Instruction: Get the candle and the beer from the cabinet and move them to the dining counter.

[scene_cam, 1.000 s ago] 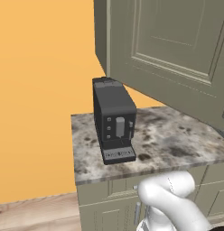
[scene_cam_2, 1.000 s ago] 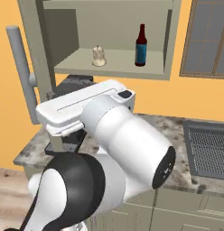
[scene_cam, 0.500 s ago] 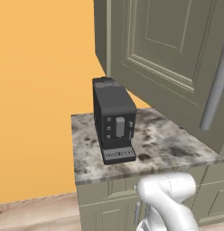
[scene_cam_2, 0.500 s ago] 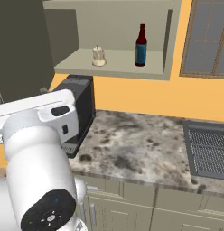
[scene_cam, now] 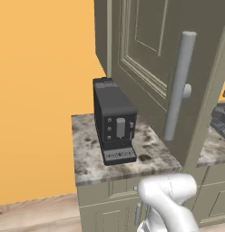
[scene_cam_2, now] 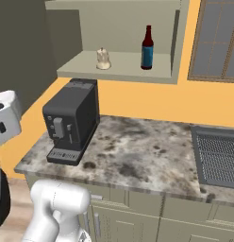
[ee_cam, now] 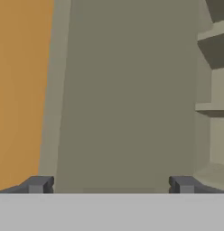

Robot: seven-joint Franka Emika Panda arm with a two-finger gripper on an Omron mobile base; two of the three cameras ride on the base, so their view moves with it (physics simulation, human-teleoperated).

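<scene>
Candle and beer sit on the open cabinet shelf, fingers spread empty.

Your right base view shows the candle [scene_cam_2: 103,59] and beer [scene_cam_2: 147,48] apart on the cabinet [scene_cam_2: 119,66] shelf above the coffee machine [scene_cam_2: 71,120] on the tabletop [scene_cam_2: 137,158]. The left base view gives you the door's bar handle [scene_cam: 178,86]; the hand view shows the fingers [ee_cam: 38,184] released before a flat panel.

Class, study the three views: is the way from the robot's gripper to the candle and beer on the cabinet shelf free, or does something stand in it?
The open gripper faces the flat panel of the swung-open cabinet door, so the door lies ahead of it. On the shelf, nothing stands in front of the candle or the beer.
</scene>
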